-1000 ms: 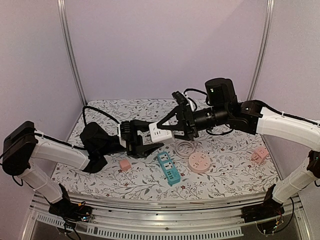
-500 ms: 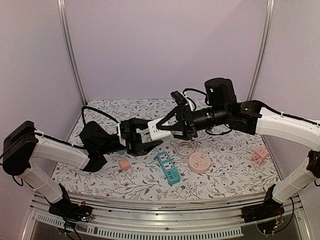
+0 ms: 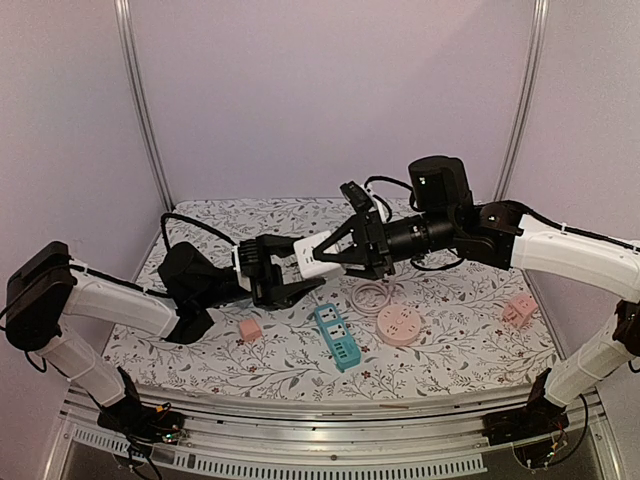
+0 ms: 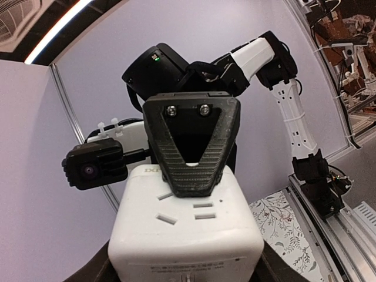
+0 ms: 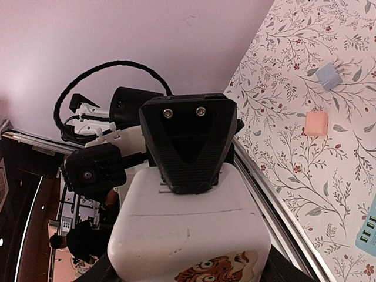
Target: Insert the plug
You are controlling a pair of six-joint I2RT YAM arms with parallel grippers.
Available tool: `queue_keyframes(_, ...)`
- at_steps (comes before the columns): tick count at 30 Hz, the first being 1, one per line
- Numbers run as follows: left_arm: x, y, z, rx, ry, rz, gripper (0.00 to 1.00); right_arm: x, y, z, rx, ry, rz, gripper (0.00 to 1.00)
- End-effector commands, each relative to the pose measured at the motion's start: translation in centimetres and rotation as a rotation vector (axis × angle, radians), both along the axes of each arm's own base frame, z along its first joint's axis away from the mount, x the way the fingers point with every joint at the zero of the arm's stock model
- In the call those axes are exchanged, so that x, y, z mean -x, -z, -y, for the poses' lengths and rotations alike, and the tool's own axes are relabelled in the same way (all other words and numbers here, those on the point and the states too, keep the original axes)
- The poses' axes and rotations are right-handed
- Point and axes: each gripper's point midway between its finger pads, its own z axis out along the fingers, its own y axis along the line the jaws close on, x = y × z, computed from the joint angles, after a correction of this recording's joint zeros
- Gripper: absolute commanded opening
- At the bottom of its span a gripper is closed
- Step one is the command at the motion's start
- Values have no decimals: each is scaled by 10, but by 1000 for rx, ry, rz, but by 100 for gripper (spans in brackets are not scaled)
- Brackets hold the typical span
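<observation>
A white cube socket [image 3: 316, 260] hangs in the air between both arms, above the floral table. My right gripper [image 3: 330, 257] is shut on it from the right. My left gripper [image 3: 308, 266] is shut on the cube's left end, its jaws above and below it. In the left wrist view the cube [image 4: 188, 235] shows its slots, with a left finger [image 4: 191, 153] pressed on its top. In the right wrist view the cube [image 5: 188, 229] shows a tiger sticker, with a right finger [image 5: 188, 147] over its far end. No plug sits in the cube's visible slots.
On the floral table [image 3: 450, 350] lie a blue power strip [image 3: 337, 337], a round pink socket [image 3: 398, 325], a coiled white cable [image 3: 372, 297], a small pink plug [image 3: 250, 328] and another pink plug [image 3: 519, 310]. Frame posts stand at the back corners.
My right gripper has closed on the cube between the left jaws. The left gripper has stayed shut on the cube and hardly moved.
</observation>
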Motion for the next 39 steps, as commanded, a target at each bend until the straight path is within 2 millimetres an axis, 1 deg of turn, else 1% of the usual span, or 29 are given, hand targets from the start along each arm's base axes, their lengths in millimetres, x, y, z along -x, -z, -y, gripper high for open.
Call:
queue_keyframes(1,6,-38,-16,149,-24,151,0,3,-4,-8,-7,-29,0,37)
queue_keyframes(4,3,-36,-17,148,-38,139,0,5,-3,-8,-3,-44,9,18)
queue_keyframes(6,2,-33,-18,144,-50,133,0,7,0,-6,15,-55,11,11)
queue_keyframes(7,2,-31,-19,142,-57,130,5,8,2,-5,26,-61,21,7)
queue_keyframes(8,2,-30,-20,138,-60,130,13,9,3,-4,39,-63,24,4)
queue_keyframes(9,3,-29,-21,136,-63,133,25,8,5,-2,49,-64,32,2)
queue_keyframes(10,3,-27,-22,133,-67,129,42,9,5,-1,60,-63,36,0)
queue_keyframes(11,3,-28,-24,135,-70,125,55,9,5,2,71,-63,47,0)
queue_keyframes(13,3,-28,-27,140,-85,115,78,9,8,5,98,-62,66,0)
queue_keyframes(15,4,-27,-31,142,-95,111,97,9,7,9,111,-58,89,0)
queue_keyframes(16,5,-28,-33,144,-98,112,99,8,7,11,117,-55,97,0)
queue_keyframes(20,8,-21,-38,124,-106,107,99,1,11,22,162,-22,115,0)
queue_keyframes(25,6,-5,-45,98,-143,59,99,-11,13,45,224,30,164,0)
queue_keyframes(28,0,2,-47,88,-160,-18,99,-20,14,61,282,73,226,0)
queue_keyframes(31,-7,12,-47,73,-161,-132,99,-37,19,81,385,163,314,0)
queue_keyframes(34,-15,22,-44,64,-157,-258,99,-49,18,98,470,227,383,0)
queue_keyframes(36,-26,29,-45,62,-191,-345,99,-50,18,101,501,215,407,0)
queue_keyframes(39,-49,48,-42,3,-286,-461,99,-53,23,104,548,211,418,0)
